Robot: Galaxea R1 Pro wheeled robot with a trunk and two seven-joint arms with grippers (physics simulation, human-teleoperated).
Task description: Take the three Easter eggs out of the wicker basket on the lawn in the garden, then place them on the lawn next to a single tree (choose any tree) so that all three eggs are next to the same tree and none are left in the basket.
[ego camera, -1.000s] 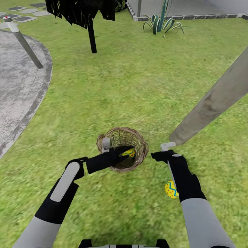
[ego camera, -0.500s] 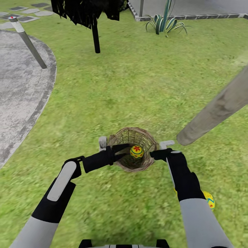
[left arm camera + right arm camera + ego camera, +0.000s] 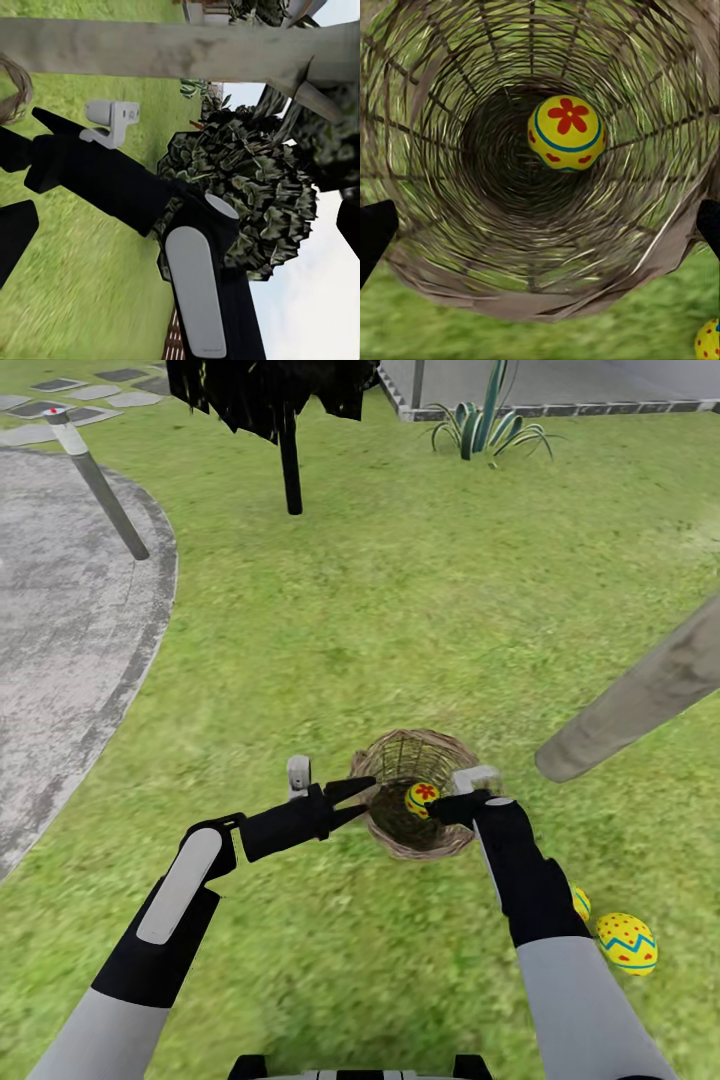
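The wicker basket (image 3: 392,838) stands on the lawn (image 3: 400,610) just in front of me. One Easter egg (image 3: 422,795) with a red flower mark lies inside it, the same egg (image 3: 568,133) deep in the weave in the right wrist view. My right gripper (image 3: 447,807) is open at the basket's right rim, its fingers apart around the basket's mouth (image 3: 532,304). My left gripper (image 3: 362,800) is open and empty just outside the left rim. Two more eggs (image 3: 627,942) (image 3: 581,903) lie on the grass beside my right forearm, near the pale tree trunk (image 3: 650,695).
Grey paving (image 3: 60,640) curves along the left, with a slanted post (image 3: 100,485) on it. A black thin-trunked tree (image 3: 290,460) and a spiky green plant (image 3: 490,425) stand far ahead. In the left wrist view, the pale trunk (image 3: 150,49) and foliage (image 3: 247,180) lie behind my right arm.
The whole view has shifted. My left gripper, down at the egg in the basket a second ago, is now outside its left rim; my right gripper has come to the right rim. A second lawn egg shows.
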